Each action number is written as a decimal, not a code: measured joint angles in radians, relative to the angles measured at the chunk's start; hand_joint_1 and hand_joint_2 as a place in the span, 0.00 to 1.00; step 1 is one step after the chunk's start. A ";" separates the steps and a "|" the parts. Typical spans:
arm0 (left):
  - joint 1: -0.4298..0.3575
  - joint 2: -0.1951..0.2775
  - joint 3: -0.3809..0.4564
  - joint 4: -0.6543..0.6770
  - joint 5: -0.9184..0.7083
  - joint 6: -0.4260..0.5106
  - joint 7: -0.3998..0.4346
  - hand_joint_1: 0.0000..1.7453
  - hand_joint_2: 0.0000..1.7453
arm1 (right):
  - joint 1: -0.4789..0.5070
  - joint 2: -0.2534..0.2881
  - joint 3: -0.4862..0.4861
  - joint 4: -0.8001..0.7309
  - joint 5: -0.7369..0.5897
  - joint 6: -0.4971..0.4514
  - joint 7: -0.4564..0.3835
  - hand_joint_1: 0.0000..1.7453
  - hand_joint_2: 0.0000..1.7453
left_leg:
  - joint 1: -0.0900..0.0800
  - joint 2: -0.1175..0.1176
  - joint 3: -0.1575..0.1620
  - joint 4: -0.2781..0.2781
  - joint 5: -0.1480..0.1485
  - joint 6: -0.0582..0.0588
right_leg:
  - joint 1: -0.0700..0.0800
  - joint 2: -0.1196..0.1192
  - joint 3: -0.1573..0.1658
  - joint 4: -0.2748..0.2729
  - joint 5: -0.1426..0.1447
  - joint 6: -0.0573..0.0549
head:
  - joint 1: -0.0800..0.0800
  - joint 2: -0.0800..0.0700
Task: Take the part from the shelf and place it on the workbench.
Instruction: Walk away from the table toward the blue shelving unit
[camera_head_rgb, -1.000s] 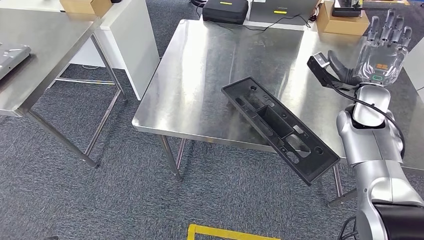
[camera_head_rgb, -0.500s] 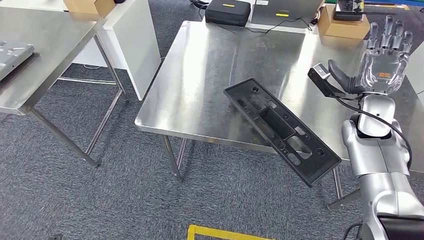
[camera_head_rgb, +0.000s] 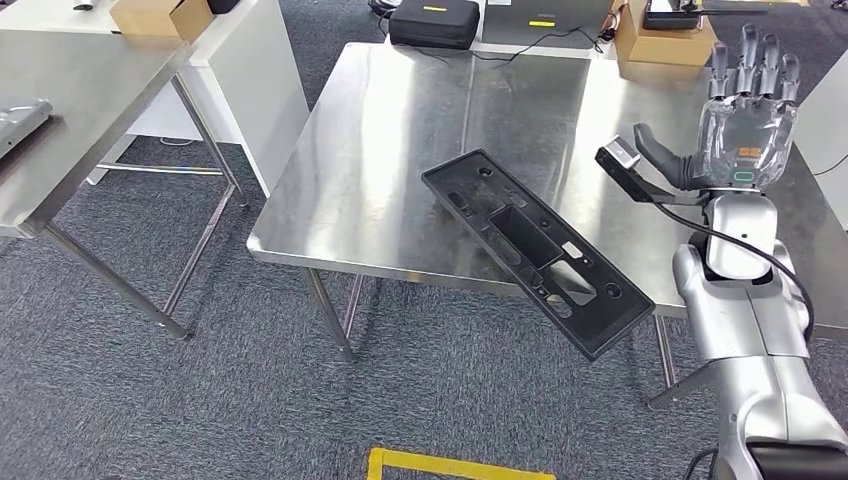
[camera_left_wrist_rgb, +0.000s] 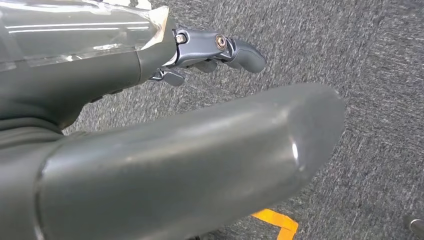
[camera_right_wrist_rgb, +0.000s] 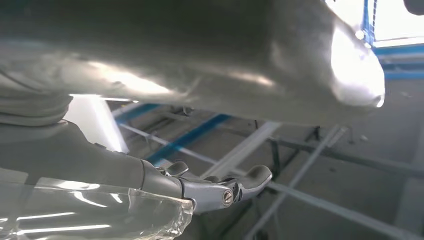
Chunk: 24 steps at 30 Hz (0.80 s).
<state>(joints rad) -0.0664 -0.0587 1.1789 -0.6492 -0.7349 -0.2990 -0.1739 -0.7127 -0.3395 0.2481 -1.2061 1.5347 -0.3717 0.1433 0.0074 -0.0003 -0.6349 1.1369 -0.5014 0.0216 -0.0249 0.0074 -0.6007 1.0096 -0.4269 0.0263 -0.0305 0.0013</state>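
Observation:
The long black plastic part (camera_head_rgb: 535, 250) lies slantwise on the steel workbench (camera_head_rgb: 400, 150), and its near end sticks out past the front edge. My right hand (camera_head_rgb: 745, 120) is raised above the bench to the right of the part, palm forward, fingers spread and pointing up, holding nothing. In the right wrist view the same hand (camera_right_wrist_rgb: 200, 75) is empty against the ceiling. My left hand (camera_left_wrist_rgb: 165, 150) hangs over the grey carpet, its fingers (camera_left_wrist_rgb: 220, 50) loosely apart and empty.
A second steel table (camera_head_rgb: 60, 110) stands at the left, with a white cabinet (camera_head_rgb: 250, 70) between the tables. At the bench's far edge sit a black case (camera_head_rgb: 433, 22) and a cardboard box (camera_head_rgb: 660, 40). Yellow floor tape (camera_head_rgb: 450, 465) marks the carpet near me.
The whole picture has shifted a little, so the camera has moved. The part stays on the bench and my right hand stays raised and empty.

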 joint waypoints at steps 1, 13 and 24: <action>0.000 -0.001 0.000 -0.002 0.005 -0.001 0.002 0.00 0.00 | 0.015 0.001 -0.002 -0.031 0.000 0.000 -0.007 0.00 0.00 | -0.002 -0.005 0.035 -0.061 0.020 0.004 | 0.002 0.001 0.000 0.000 0.001 0.002 | 0.000 0.000; 0.014 -0.041 0.000 -0.062 0.038 -0.017 0.028 0.00 0.00 | 0.192 0.007 -0.044 -0.260 0.000 -0.016 -0.043 0.00 0.00 | -0.012 0.011 0.040 -0.136 0.072 0.052 | 0.005 -0.001 -0.111 0.275 -0.130 0.025 | 0.009 0.000; 0.016 -0.061 -0.001 -0.087 0.070 -0.023 0.037 0.00 0.00 | 0.268 0.012 -0.052 -0.364 0.000 -0.030 -0.058 0.00 0.00 | -0.011 0.005 -0.012 -0.031 0.009 0.001 | 0.003 -0.011 0.055 -0.022 -0.029 -0.014 | 0.002 0.000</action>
<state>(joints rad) -0.0506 -0.1199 1.1776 -0.7359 -0.6647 -0.3221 -0.1373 -0.4443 -0.3273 0.1964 -1.5702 1.5347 -0.4022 0.0849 -0.0036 0.0050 -0.6472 1.1059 -0.4929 0.0225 -0.0217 -0.0037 -0.5454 0.9879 -0.4558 0.0128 -0.0287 0.0013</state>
